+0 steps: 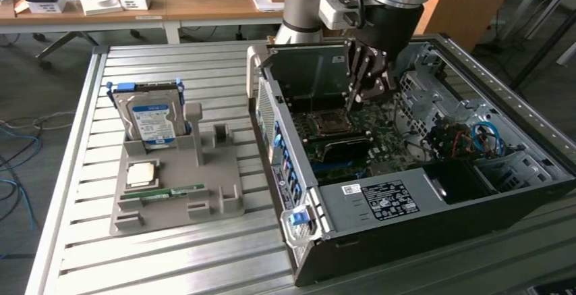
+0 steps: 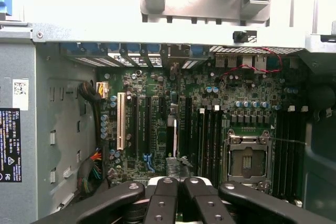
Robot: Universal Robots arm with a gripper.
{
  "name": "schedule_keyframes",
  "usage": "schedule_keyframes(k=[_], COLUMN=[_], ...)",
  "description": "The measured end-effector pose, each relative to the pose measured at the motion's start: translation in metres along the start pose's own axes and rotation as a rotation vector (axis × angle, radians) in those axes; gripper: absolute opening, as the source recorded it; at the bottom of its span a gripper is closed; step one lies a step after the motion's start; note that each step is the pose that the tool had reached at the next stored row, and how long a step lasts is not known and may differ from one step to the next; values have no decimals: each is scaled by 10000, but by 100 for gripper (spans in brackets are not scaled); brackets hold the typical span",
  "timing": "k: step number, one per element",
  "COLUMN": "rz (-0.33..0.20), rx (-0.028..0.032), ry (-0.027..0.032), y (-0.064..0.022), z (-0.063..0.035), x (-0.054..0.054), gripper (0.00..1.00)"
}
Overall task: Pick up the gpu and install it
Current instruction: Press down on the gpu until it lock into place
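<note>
My gripper (image 1: 371,94) reaches down inside the open computer case (image 1: 387,197), over the motherboard (image 2: 157,108). In the wrist view its black fingers (image 2: 164,203) are pressed together, so the gripper (image 2: 179,184) is shut with nothing visibly between them. The gpu (image 2: 175,135) is a thin dark card seen edge-on. It stands in a motherboard slot, and its near end runs under my fingertips. I cannot tell whether the fingertips touch it.
On the slatted table, at the exterior view's left, a grey parts holder (image 1: 212,204) carries a hard drive (image 1: 153,119), a green memory stick (image 1: 171,192) and a small square chip (image 1: 142,173). An open CPU socket (image 2: 247,158) lies beside the card. Blue cables (image 1: 481,136) hang in the case.
</note>
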State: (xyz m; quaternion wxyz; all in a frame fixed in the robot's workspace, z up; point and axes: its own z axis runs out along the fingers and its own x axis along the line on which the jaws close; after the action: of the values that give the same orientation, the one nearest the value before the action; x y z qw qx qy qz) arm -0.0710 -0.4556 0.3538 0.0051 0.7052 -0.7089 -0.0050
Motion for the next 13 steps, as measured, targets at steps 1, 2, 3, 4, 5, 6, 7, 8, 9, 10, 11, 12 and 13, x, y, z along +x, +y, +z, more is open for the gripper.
schedule_keyframes(k=[1, 2, 3, 4, 5, 6, 7, 8, 9, 10, 11, 12, 13], rz=[0, 1, 0, 0, 0, 0, 0, 0, 0, 0, 0, 0, -2], rx=[0, 0, 0, 1, 0, 1, 0, 1, 0, 1, 0, 0, 0], ry=[0, 0, 0, -1, -6, -13, -15, -17, -17, -19, -17, -17, -18], y=[0, 0, 0, 0, 0, 0, -1, -1, -1, -2, -2, -2, -2], z=[0, 0, 0, 5, 20, 38, 57, 75, 93, 112, 130, 148, 167], x=[0, 0, 0, 0, 0, 0, 0, 0, 0, 0, 0, 0, 0], gripper=[11, 11, 11, 11, 11, 11, 11, 11, 11, 11, 11, 11, 11])
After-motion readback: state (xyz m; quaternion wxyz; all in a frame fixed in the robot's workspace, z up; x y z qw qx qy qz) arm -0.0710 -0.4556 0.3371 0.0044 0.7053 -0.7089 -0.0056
